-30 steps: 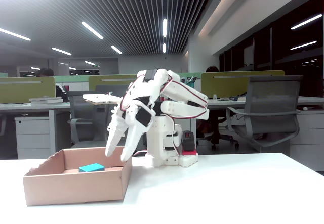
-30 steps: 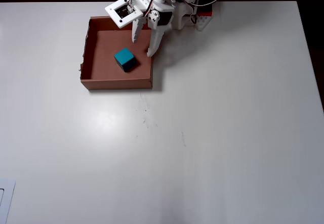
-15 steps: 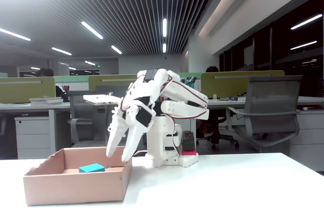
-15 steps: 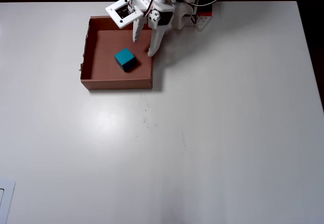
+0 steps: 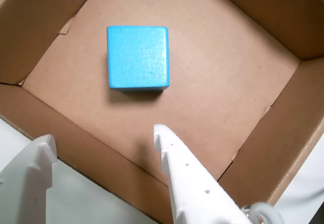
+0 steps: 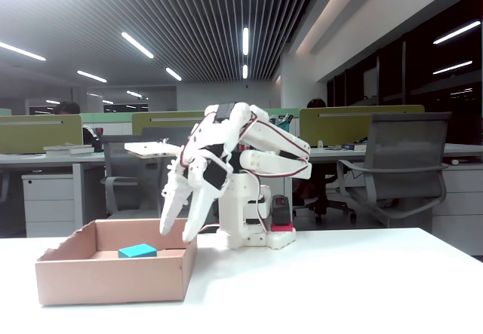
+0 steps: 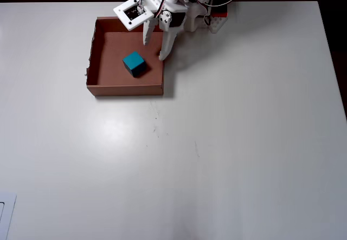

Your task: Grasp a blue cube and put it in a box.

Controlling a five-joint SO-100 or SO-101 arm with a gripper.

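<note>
Sitting unmarked in the box [image 7: 97,56], the blue cube [image 7: 134,64] lies beneath the partly open, empty end effector [image 7: 153,50].

In the overhead view, the shallow brown cardboard box [image 7: 97,83] is set at about 10 o'clock on the white table [image 7: 244,142], and the white two-finger gripper [image 7: 153,50] is held partly open above its 2 o'clock corner. The small teal-blue cube [image 7: 134,64] is seated mid-floor, with bare cardboard left all round it. Passage inward is barred only by the low walls. From 3 through 9 o'clock the tabletop is left unobstructed; the arm's white base [image 7: 195,18] is planted at 12 o'clock.
</note>
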